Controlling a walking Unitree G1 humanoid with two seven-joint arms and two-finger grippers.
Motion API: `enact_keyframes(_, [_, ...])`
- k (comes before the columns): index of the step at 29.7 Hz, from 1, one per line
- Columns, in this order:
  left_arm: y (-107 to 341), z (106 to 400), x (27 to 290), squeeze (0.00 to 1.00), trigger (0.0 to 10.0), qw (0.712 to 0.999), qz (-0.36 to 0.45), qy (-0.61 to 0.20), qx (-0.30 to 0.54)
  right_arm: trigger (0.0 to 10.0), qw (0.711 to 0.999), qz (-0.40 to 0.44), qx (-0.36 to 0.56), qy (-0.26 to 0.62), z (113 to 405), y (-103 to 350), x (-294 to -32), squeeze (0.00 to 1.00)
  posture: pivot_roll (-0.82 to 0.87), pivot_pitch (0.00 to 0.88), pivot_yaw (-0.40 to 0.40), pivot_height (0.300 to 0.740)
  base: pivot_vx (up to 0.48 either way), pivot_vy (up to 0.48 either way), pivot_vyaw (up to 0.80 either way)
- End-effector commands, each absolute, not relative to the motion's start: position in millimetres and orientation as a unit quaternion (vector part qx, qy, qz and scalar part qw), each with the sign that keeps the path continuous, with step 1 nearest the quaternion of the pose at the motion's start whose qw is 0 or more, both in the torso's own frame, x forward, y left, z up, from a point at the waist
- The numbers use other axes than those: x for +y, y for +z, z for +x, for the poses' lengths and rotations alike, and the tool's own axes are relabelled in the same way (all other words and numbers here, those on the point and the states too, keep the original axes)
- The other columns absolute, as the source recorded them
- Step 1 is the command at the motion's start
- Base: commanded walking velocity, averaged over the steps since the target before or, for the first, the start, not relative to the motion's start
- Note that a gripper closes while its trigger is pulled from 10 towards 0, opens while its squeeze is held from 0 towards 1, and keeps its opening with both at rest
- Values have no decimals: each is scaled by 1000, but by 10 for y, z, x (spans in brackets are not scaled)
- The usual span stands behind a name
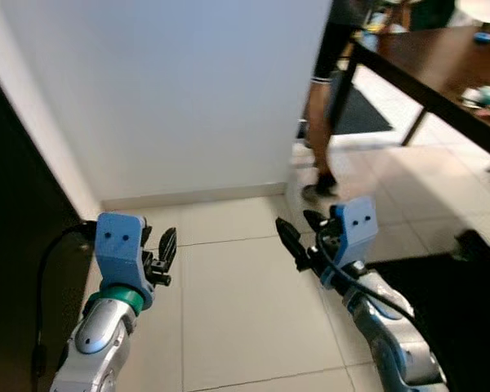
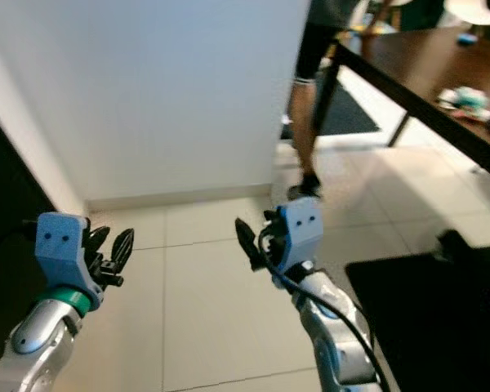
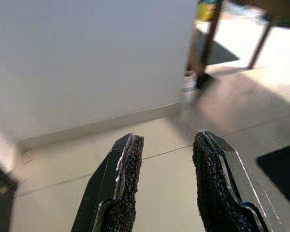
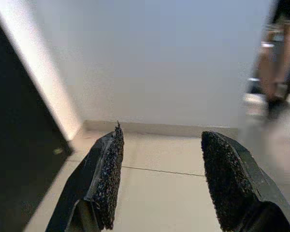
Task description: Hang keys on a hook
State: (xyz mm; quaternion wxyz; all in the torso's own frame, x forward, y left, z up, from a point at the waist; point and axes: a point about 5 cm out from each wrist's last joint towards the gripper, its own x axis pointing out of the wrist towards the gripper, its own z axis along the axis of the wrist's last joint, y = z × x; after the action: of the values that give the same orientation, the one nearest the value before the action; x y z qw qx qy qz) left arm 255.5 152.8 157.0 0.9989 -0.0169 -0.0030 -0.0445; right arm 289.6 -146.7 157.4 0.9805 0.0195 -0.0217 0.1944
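both my left gripper (image 1: pixel 165 255) and right gripper (image 1: pixel 298 237) hang apart, holding nothing, over floor tiles (image 1: pixel 245 318); a person's legs (image 1: pixel 318 106) pass the wall (image 1: pixel 171 90).

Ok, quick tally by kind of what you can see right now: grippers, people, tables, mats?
Grippers: 2, left gripper and right gripper, both open with nothing held
People: 1, a person's legs past the wall corner
Tables: 1, dark wooden table
Dark floor mats: 2, one under the table, one beside the right arm
Total: 6
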Motion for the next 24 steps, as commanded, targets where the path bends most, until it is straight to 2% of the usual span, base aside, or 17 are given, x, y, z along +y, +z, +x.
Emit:
enact_keyframes(1, [1538,2569,1558,0,10000,999,-13,-37,1,10000,981,23,-9,190,2901,1518,-1490,0,-89,7,88,740,0,0,-800])
enact_keyframes(24, [1528,2595,1525,0,10000,998,42,-37,-6,10000,981,12,-6,194,2913,1450,-1434,0,-88,0,91,740,0,0,-797])
